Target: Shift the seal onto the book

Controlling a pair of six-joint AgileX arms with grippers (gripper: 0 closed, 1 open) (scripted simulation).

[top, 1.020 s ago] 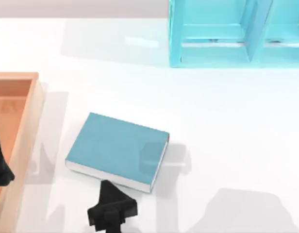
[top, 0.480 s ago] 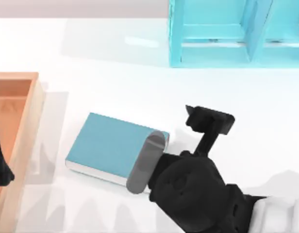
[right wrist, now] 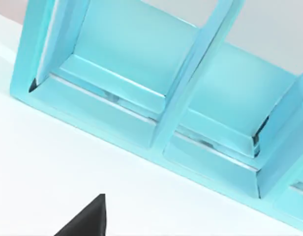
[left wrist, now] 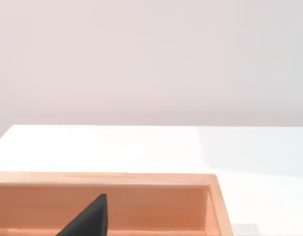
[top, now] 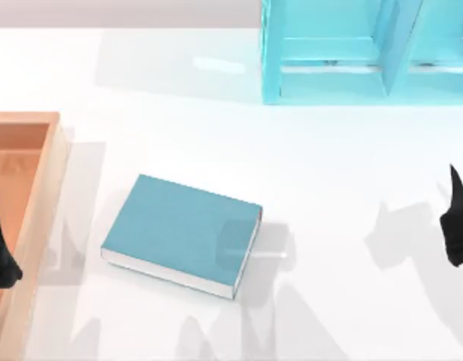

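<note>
Top view looks straight down on the table (top: 329, 165); left wrist faces the wooden tray (left wrist: 141, 179), right wrist the light-blue shelf unit (right wrist: 156, 88), both also in the top view.

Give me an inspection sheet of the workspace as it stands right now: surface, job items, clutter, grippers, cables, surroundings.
Surface: white table, with grey shadows near the book.
Job's things: the book lies flat, teal cover up, left of the table's middle, nothing on its cover. I cannot make out the seal in these views.
Clutter: wooden tray at the table's left edge; light-blue shelf unit at the far right.
Grippers: left gripper at the left edge over the wooden tray; right gripper at the right edge above the table, facing the shelf unit.
Cables: nothing seen.
Surroundings: plain pale wall behind the table.
</note>
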